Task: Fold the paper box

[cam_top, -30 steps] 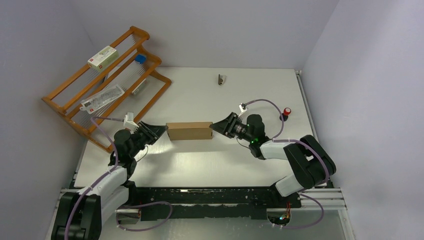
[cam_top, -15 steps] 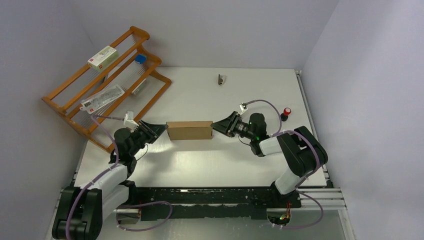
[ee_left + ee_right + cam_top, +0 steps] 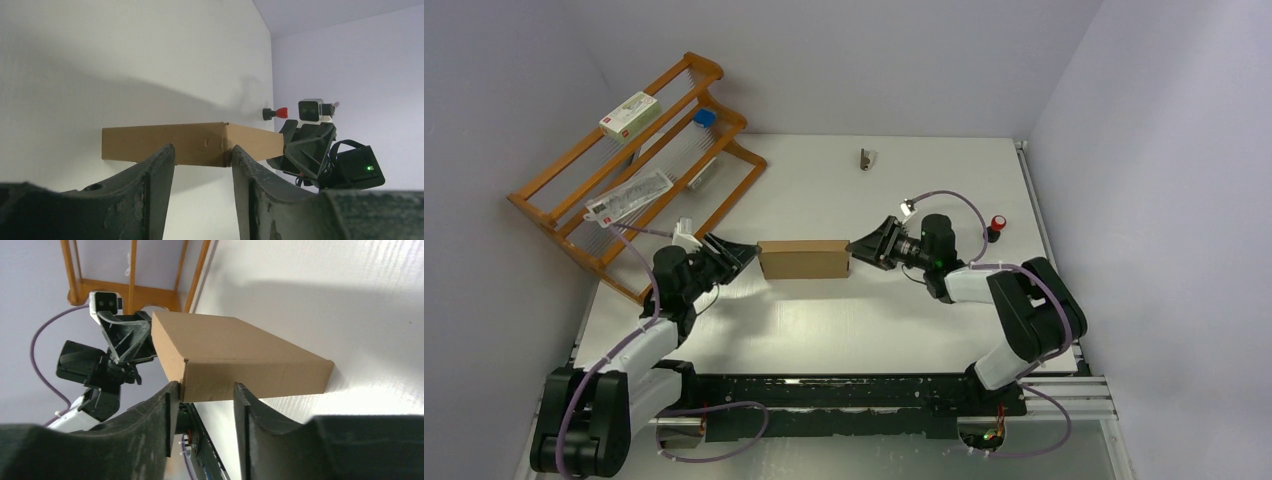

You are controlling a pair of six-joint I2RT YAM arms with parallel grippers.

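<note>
The paper box [image 3: 802, 259] lies shut on the white table, a shallow brown cardboard mailer. My left gripper [image 3: 746, 255] points at its left end and my right gripper [image 3: 856, 250] at its right end. In the left wrist view the box [image 3: 190, 142] sits just past my left gripper [image 3: 201, 152]. Those jaws stand apart with the box's end showing between them, and one fingertip [image 3: 235, 152] is at the box's corner. The right wrist view has the box [image 3: 240, 360] against the tips of my right gripper [image 3: 206, 390], which is open with an empty gap.
A wooden rack [image 3: 639, 160] stands at the back left, holding a white carton with red print [image 3: 630, 113] and flat packets. A small metal piece [image 3: 866, 159] lies near the back edge. A red-capped item [image 3: 998, 224] sits right of my right arm.
My left gripper's jaws have spread wider at the box's left end. The right arm has shifted slightly toward the back. The box has barely moved.
</note>
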